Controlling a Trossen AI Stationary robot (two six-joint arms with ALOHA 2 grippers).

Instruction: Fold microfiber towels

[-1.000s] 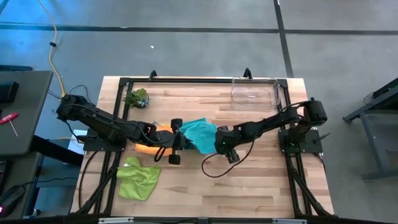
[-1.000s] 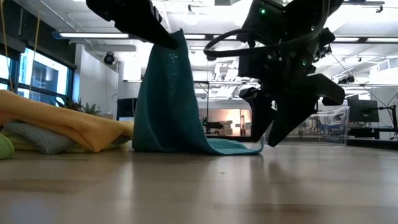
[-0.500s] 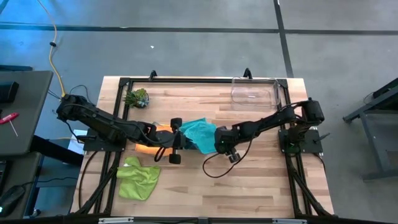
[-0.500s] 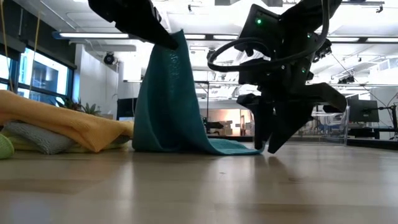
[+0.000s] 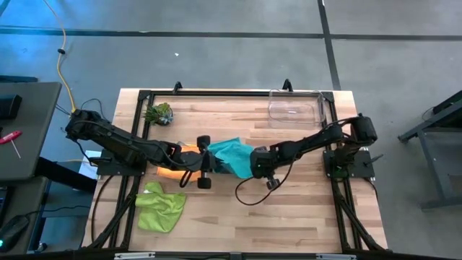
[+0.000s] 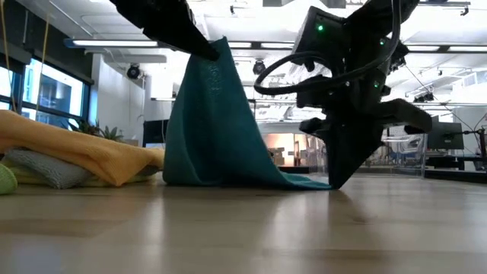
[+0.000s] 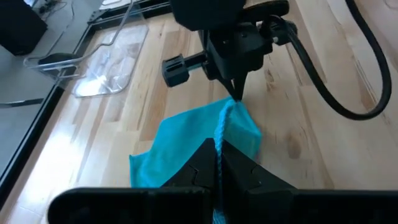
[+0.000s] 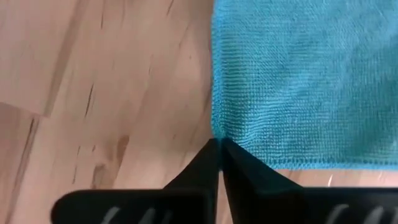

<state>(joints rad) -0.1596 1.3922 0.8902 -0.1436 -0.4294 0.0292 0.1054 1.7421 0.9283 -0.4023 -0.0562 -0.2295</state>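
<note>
Teal towel (image 5: 232, 154) at table (image 5: 289, 209) centre, pinched at two corners. Left gripper (image 6: 209, 50) clenched on one corner, raised above the wood, so the cloth hangs from it like a tent in the low view. Right gripper (image 6: 332, 183) down at the tabletop, fingers (image 8: 245, 168) clamped together on the opposite corner where the hem meets the boards. Between the two grips, towel stretched in a slope from high on the left arm's side to low on the right arm's side. In the left wrist view, cloth edge (image 7: 219, 134) running from between the near fingers out to the other gripper's tip.

Orange towel (image 6: 91, 152) lying rumpled just beside the teal one, under the left arm, draped over a grey towel (image 6: 42, 167), with a sliver of yellow towel (image 6: 99, 181) showing beneath. Lime towel (image 5: 160, 205) crumpled near the front-left corner, apart from the pile.

Green plant (image 5: 159, 113) near the back-left corner. Clear bin (image 5: 294, 106) at the back right edge, well apart from both grippers.
</note>
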